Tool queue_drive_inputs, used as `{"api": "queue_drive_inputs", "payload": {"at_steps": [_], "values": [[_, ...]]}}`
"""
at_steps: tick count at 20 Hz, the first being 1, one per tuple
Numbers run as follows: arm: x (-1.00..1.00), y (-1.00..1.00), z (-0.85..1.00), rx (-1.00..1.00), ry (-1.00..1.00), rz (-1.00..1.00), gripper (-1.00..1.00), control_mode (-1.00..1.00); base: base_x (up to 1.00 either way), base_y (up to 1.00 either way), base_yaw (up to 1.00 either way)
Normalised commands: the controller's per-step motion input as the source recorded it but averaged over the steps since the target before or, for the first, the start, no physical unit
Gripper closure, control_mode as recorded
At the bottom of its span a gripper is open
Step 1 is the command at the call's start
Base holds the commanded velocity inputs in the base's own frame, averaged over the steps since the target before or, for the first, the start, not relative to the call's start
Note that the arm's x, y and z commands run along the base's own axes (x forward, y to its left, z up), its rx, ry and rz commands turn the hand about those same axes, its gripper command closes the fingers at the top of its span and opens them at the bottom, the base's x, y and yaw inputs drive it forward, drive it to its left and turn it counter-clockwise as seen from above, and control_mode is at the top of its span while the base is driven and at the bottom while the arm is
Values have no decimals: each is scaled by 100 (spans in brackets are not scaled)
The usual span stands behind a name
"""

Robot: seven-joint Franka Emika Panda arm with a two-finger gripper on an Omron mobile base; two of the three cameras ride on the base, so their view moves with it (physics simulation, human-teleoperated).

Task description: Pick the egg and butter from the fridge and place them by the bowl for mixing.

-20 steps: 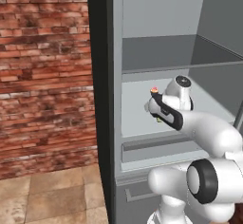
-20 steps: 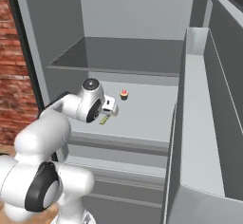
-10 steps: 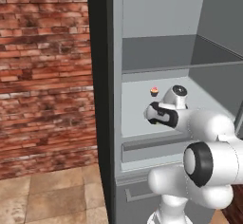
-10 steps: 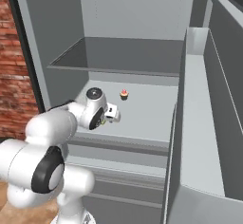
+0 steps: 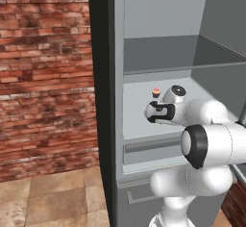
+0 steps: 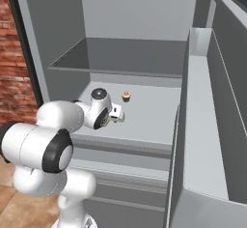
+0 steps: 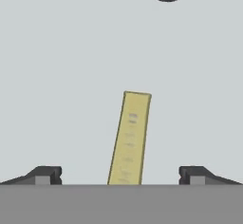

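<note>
The gripper (image 7: 119, 175) stands released, its fingertips (image 7: 45, 174) wide apart over the butter (image 7: 129, 140); the butter lies flat on the fridge (image 5: 108, 125) shelf between them. A cupcake (image 6: 126, 96) sits near behind.

Matt pale-yellow butter (image 7: 129, 140), smooth matt grey fridge (image 5: 158, 57) int. (plastic-looking), rough brick wall (image 5: 45, 77)

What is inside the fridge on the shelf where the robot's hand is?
On that fridge shelf sits a small cupcake, and the yellow butter lies flat between the open jaws. The arm covers part of the shelf, so anything there stays hidden.
</note>
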Motion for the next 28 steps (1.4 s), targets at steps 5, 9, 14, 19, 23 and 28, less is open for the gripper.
{"api": "queue_drive_inputs", "payload": {"at_steps": [5,9,14,19,23,28], "values": [[28,-15,-11,0,6,0,-100,-100,0,0,0],[2,-5,-38,0,7,0,-100,-100,0,0,0],[-3,4,-50,-1,5,0,100,-100,0,0,0],[-2,2,-59,0,1,0,100,-100,0,0,0],[-11,4,-57,0,0,0,100,-100,0,0,0],[-30,8,-50,0,0,0,100,-100,0,0,0]]}}
